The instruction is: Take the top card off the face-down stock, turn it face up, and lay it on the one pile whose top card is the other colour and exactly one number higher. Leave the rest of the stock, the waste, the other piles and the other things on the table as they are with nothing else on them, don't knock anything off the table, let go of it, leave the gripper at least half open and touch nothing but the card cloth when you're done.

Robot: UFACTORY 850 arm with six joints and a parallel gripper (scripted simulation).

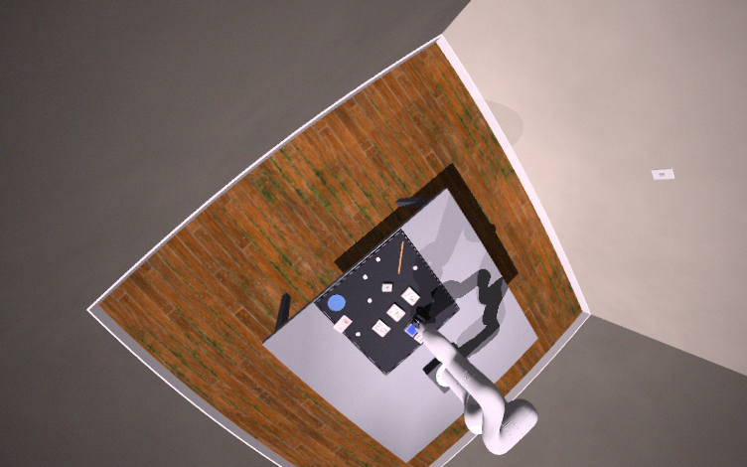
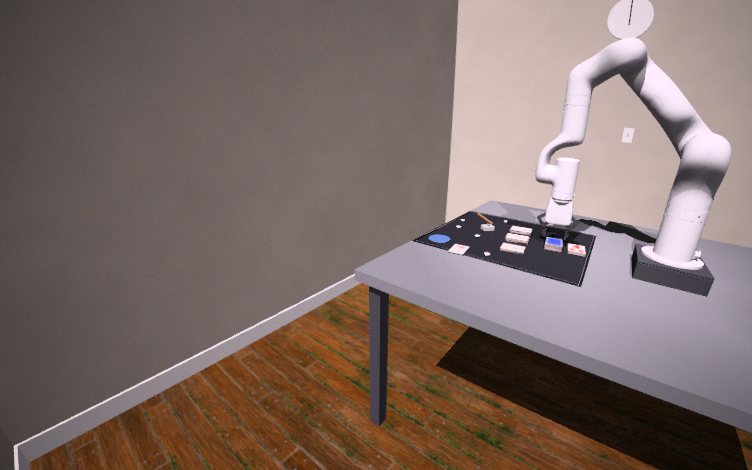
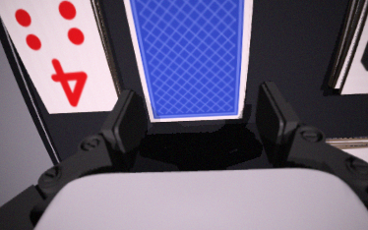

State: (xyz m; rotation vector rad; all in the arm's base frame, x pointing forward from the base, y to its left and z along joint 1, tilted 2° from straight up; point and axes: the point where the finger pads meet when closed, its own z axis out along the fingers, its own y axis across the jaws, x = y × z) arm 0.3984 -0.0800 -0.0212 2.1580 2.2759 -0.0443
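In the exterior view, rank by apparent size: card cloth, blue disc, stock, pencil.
Largest to smallest:
1. card cloth
2. blue disc
3. stock and pencil: too close to call; the pencil is thin and lies farther from the camera.

In the wrist view, the frame edge is cutting off the far end of the blue-backed stock (image 3: pixel 191 56), the red four card (image 3: pixel 59 54), and a pile at the right edge (image 3: pixel 355 54), whose face is staying unreadable.
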